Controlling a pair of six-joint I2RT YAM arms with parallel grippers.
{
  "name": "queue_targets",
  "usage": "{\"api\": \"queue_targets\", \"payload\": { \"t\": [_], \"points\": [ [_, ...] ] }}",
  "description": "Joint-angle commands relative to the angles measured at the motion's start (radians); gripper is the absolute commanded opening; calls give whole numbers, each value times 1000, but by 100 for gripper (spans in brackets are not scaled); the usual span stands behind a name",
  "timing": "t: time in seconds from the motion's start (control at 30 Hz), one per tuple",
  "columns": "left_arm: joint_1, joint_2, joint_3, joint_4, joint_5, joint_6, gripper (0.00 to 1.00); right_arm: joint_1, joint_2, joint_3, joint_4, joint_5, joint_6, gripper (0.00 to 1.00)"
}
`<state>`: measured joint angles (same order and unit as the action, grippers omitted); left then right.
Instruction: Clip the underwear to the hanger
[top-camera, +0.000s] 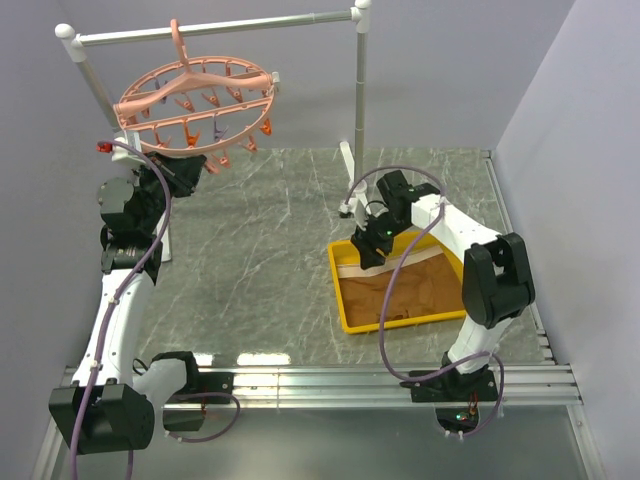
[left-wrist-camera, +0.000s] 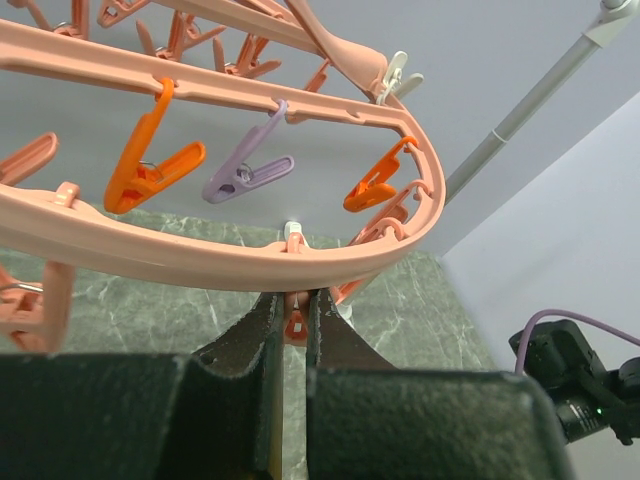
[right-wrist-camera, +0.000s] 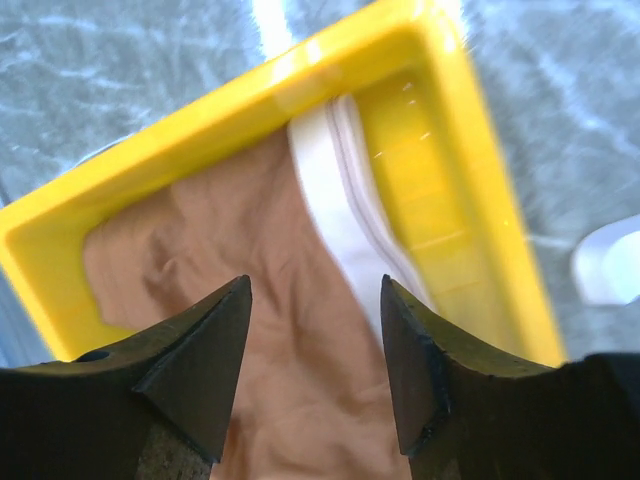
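Note:
The salmon-pink round hanger (top-camera: 195, 95) hangs by its hook from the white rail at the back left, its clips dangling. My left gripper (top-camera: 188, 166) is raised just under the hanger's near rim (left-wrist-camera: 230, 265). Its jaws are closed to a narrow gap on a small salmon-pink clip (left-wrist-camera: 294, 325) hanging from that rim. The brown underwear (top-camera: 420, 285) lies in the yellow tray (top-camera: 345, 300) at the right. My right gripper (right-wrist-camera: 315, 288) is open and empty, hovering just above the underwear (right-wrist-camera: 200, 250) near its lighter waistband edge (right-wrist-camera: 330, 190).
The white and grey rail (top-camera: 220, 28) spans the back, with one post (top-camera: 360, 90) standing just behind the tray. Grey walls close in on the left and right. The tray's rim (right-wrist-camera: 200, 110) surrounds the cloth. My right arm shows at the lower right in the left wrist view (left-wrist-camera: 580, 390).

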<state>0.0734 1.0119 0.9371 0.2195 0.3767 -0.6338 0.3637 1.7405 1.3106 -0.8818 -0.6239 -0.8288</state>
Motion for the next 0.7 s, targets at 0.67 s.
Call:
{"api": "queue_targets", "payload": {
  "t": [0.67],
  "points": [
    [3,4,48,14,1,40,0,1,155,45,52,-48,-193,76]
  ]
}}
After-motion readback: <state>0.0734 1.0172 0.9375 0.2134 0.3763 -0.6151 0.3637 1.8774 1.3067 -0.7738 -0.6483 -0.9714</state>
